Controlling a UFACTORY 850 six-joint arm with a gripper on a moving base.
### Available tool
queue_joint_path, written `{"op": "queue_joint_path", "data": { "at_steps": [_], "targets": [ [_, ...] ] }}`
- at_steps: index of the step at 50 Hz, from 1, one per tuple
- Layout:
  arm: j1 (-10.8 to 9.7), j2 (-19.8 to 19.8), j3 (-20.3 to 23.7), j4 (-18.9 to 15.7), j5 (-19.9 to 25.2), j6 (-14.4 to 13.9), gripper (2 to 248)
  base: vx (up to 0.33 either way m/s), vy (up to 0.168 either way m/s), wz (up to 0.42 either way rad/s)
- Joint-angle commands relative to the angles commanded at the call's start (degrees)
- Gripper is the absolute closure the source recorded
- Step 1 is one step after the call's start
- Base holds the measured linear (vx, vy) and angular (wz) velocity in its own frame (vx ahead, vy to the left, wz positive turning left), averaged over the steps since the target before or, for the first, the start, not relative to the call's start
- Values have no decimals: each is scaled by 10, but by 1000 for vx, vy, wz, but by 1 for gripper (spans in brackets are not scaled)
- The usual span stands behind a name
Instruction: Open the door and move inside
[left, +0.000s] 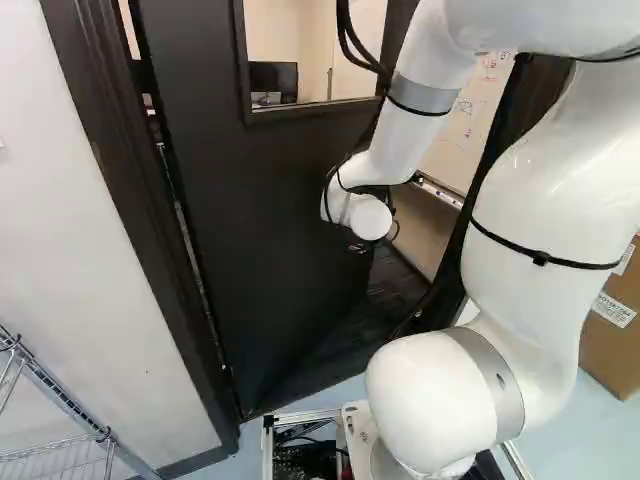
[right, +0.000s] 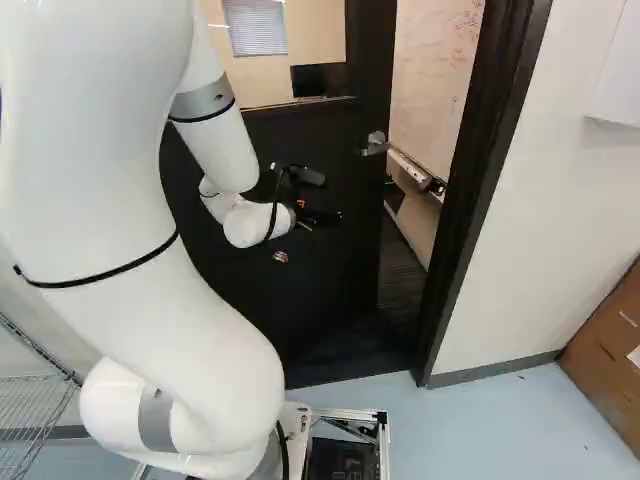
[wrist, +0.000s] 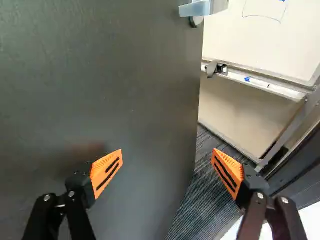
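a black gripper (right: 322, 216), empty, its orange-padded fingers (wrist: 107, 172) spread wide, close to a dark door (left: 260, 200) standing ajar; contact is unclear. the silver handle (right: 375, 143) is ahead; past the door's edge, a whiteboard (wrist: 265, 35).

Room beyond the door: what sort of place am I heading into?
Probably an office or meeting room: there is a whiteboard with writing on it, and a dark screen seen through the window in the door.
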Motion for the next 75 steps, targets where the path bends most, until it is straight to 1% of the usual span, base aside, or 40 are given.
{"op": "queue_joint_path", "data": {
  "at_steps": [29, 75],
  "targets": [
    [36, -19, -21, 34, 0, 0, 3, 0, 0, 0],
    [89, -59, -65, 36, 0, 0, 3, 0, 0, 0]
  ]
}}
